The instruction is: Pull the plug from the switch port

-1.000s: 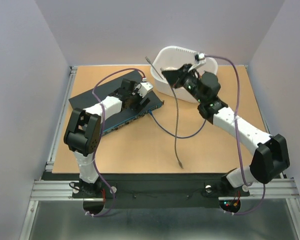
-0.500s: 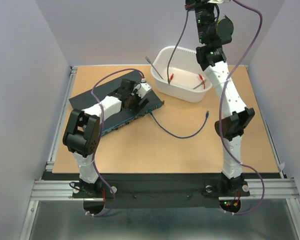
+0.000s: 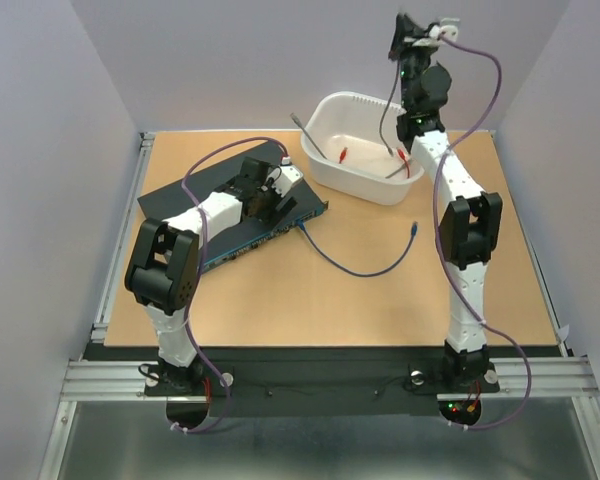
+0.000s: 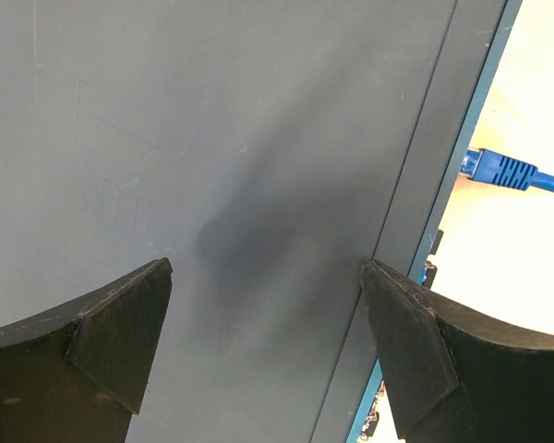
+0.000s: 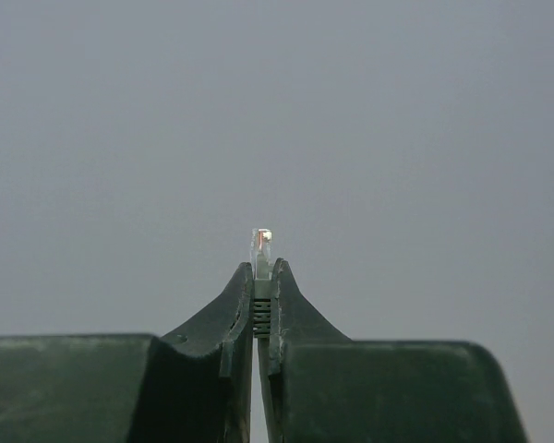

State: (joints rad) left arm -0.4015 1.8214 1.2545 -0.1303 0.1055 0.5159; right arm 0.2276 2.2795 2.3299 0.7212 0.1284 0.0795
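Top external view showed the switch (image 3: 165, 200) lying on the left half of the table, its long axis running from near-left to far-right and its blue-tinted port edge facing near-right. The blue plug (image 3: 305, 224) sat in a socket at the right end of that edge. Its blue cable (image 3: 355, 268) curved away to the right across the table to a loose end.

The left gripper (image 3: 285, 195) was by far the nearer one. It lay over the switch's top, just to the far-left of the plug. From the left wrist, its fingers stood wide apart (image 4: 266, 277) over the flat dark lid, holding nothing; whether they touched the lid could not be told. In that view the blue plug (image 4: 499, 171) showed as a ribbed blue boot jutting square out of the port edge, seemingly fully seated.

The right gripper (image 3: 405, 25) was high above the white tub (image 3: 365, 190), well apart from the switch. Its fingers were pinched together (image 5: 261, 272) on a small clear grey plug (image 5: 261, 242), whose grey cable (image 3: 388, 110) hung down into the tub.

The coming pull would likely have to run along the plug's own axis, out from the port edge toward the near-right. The right gripper would first have to let go of its load.
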